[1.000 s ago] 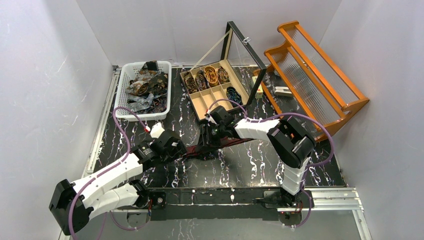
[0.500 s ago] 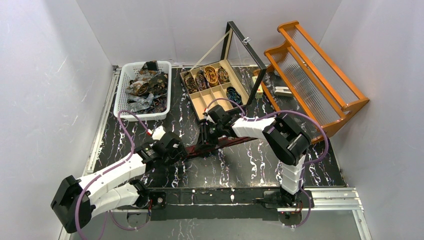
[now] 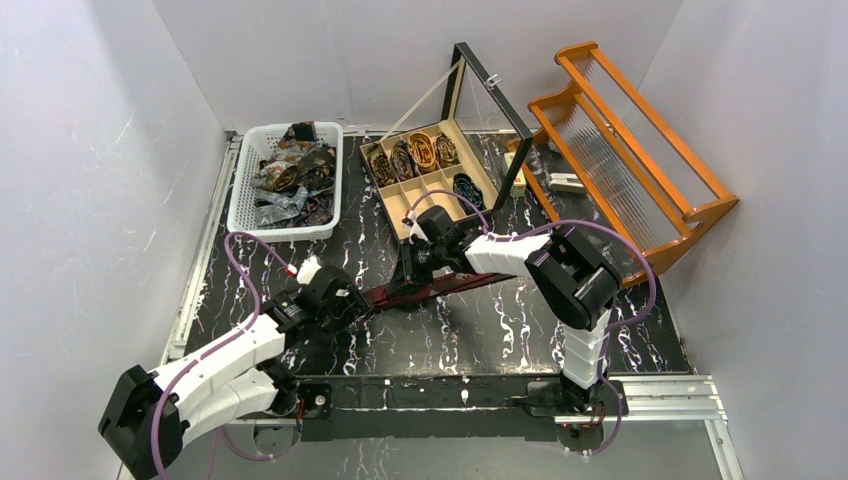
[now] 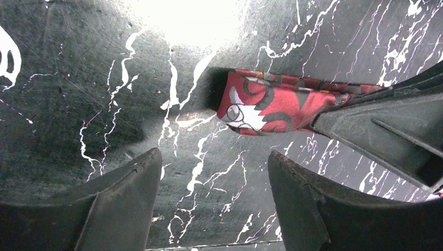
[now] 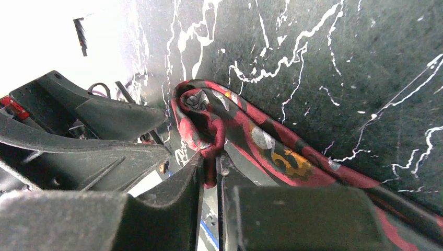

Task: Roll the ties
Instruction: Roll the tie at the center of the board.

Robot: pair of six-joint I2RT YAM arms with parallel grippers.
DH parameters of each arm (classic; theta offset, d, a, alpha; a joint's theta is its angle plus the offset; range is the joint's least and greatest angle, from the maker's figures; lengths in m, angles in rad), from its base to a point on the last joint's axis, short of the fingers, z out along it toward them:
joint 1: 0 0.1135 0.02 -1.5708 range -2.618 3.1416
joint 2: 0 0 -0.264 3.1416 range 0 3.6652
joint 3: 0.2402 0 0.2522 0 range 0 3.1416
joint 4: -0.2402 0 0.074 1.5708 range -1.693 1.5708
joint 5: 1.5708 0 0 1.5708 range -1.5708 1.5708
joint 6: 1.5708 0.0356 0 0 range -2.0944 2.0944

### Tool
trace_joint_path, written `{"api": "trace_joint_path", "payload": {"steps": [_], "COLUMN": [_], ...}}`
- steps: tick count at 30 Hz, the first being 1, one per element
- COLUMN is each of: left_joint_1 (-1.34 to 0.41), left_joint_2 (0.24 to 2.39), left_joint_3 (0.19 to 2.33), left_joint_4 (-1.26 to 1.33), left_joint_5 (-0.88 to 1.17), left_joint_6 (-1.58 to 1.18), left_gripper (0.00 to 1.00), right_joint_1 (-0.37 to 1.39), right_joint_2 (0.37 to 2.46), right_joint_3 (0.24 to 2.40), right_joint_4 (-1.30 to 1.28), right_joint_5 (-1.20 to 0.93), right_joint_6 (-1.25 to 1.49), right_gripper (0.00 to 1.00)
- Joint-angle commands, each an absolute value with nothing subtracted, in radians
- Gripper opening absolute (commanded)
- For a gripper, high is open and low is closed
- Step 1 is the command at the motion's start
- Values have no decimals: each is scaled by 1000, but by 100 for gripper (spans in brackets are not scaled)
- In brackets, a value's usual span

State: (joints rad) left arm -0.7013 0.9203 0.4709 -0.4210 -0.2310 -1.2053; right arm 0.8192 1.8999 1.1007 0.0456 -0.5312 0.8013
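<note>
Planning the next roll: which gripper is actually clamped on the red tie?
The right gripper: its jaws are pinched shut on the curled end of the red tie. The left gripper is open, the tie lying ahead of it untouched.

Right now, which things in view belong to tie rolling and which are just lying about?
Job: red patterned tie pinched in right gripper, left gripper open near its end; loose ties in white basket; rolled ties in wooden compartment box.
Lying about: orange wooden rack; black marbled table.
</note>
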Motion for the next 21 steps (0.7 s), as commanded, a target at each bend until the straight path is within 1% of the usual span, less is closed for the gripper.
{"api": "trace_joint_path", "payload": {"steps": [1,4,9,10,15,18,21], "left_joint_1": [-693,-692,-690,-690,-690,-690,-689], "left_joint_2": [908,903,900,900,893,884,871], "left_joint_3": [459,455,451,451,447,451,467], "left_joint_4": [-412,-413,-408,-408,-410,-422,-464], "left_joint_5": [-219,-221,-219,-219,-219,-227,-249], "left_joint_6": [-1213,-1217,-1218,-1218,-1219,-1220,-1218], "left_gripper": [71,71,70,70,70,70,70], "right_joint_1": [803,801,796,796,793,793,792], "right_joint_2": [1890,1874,1883,1881,1858,1806,1737], "right_joint_3": [1077,1056,1045,1047,1104,1114,1105], "right_joint_4": [102,85,51,44,-52,-111,-153], "right_joint_5": [-554,-528,-501,-488,-451,-410,-359], "right_joint_6": [769,752,715,702,619,569,487], "right_gripper": [21,25,27,29,44,57,66]}}
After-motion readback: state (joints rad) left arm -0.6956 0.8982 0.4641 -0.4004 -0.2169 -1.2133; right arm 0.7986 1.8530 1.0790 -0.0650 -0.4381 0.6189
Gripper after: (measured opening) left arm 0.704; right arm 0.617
